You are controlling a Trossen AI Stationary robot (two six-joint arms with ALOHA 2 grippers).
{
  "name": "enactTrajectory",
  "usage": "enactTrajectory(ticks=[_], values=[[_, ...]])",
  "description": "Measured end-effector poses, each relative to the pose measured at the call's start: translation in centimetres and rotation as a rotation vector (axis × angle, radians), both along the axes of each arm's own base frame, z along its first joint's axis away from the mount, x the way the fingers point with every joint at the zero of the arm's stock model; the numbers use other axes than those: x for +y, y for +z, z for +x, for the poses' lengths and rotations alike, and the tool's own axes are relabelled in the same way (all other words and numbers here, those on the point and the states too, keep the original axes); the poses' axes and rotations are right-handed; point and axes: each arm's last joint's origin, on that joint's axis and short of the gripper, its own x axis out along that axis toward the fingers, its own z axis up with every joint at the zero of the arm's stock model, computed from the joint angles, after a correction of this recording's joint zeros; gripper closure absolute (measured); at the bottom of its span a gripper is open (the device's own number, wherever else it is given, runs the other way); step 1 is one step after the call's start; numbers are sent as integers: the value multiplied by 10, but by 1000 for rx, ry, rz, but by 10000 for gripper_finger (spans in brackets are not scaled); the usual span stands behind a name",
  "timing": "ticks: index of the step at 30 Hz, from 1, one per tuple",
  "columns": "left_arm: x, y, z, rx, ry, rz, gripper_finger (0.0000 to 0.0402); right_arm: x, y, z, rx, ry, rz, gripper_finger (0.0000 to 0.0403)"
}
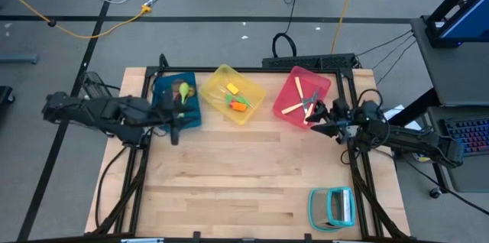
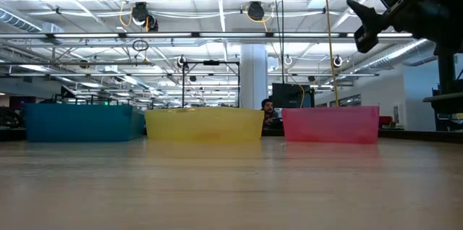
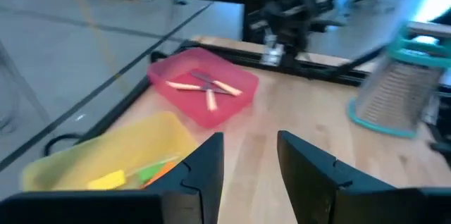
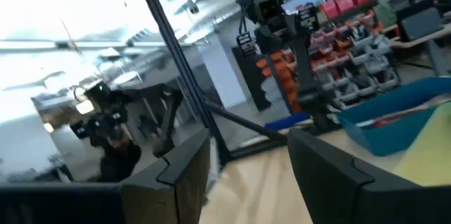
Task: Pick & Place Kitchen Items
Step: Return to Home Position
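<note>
The kitchen items lie in three bins at the table's far side. A lime-green spoon is in the blue bin. Yellow and orange pieces are in the yellow bin. Wooden utensils and a dark-bladed piece are in the pink bin. My left gripper hovers open beside the blue bin's near right corner. My right gripper hovers open just off the pink bin's near edge; both are raised off the table, as seen in the low view.
A teal-framed grater stands at the table's near right corner. The three bins line the far side. Bare wood spreads across the middle and near left. Black frame rails run along the table's sides.
</note>
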Motion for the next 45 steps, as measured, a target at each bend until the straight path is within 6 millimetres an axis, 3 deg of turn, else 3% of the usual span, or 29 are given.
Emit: enactTrajectory(ticks=[6,14,33,37,45], values=[[2,-48,-31,-143,-135,74,265,0,-2,1,2,-20,-55,216],[7,-82,-52,-264,-143,105,266,-6,-4,-1,6,-91,-128,216],[5,-148,-49,-380,-218,134,266,-21,-33,0,268,-281,-121,216],[5,-160,-49,-392,-214,130,266,-13,-32,3,255,-218,-134,216],[5,-157,-49,-412,-214,153,266,9,-25,11,176,-149,-187,245]])
